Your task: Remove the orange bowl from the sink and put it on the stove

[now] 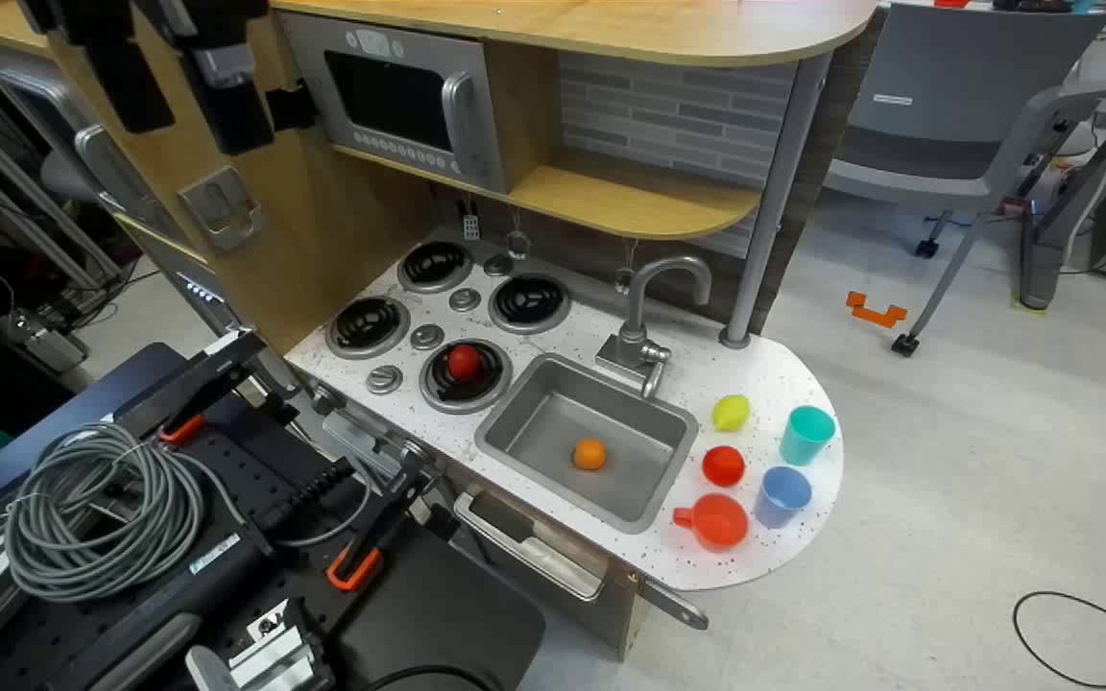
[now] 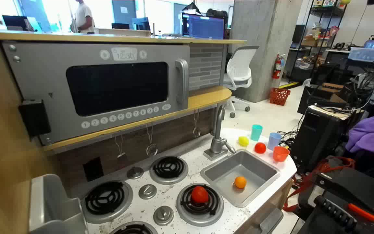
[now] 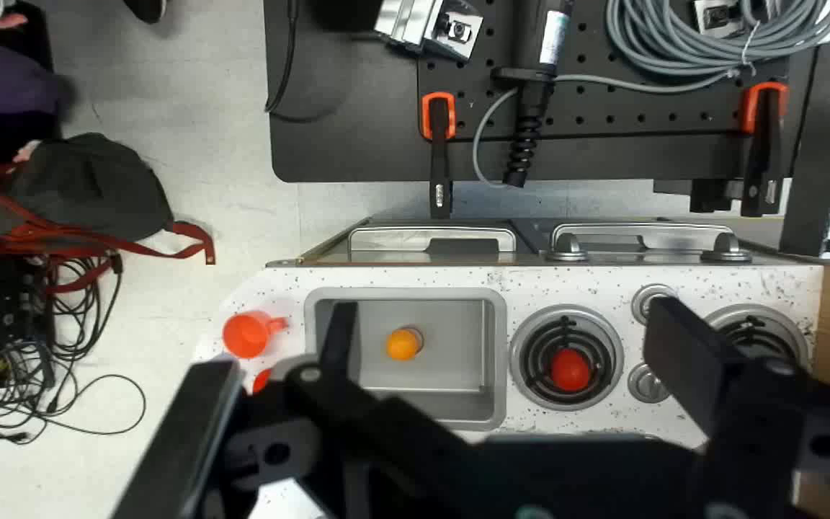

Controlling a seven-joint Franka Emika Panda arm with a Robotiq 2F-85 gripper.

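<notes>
A: Upper left, in an exterior view?
B: Claw [image 1: 196, 134], parted, nothing held; left of centre, stove [image 1: 462, 324].
A: Lower centre?
B: Sink [image 1: 558, 422], orange bowl [image 1: 589, 455] inside. Reach judged in hand; claw to be lowered over bowl next.

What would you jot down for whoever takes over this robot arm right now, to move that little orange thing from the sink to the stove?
Gripper: open, holding nothing.
Round orange toy (the task's "bowl", though ball-like here): lying in the sink.
Stove: beside the sink; a round red toy sits on one burner.
Done: no step yet.
Left: grasp the orange toy, lift it out, set it on the stove.
</notes>
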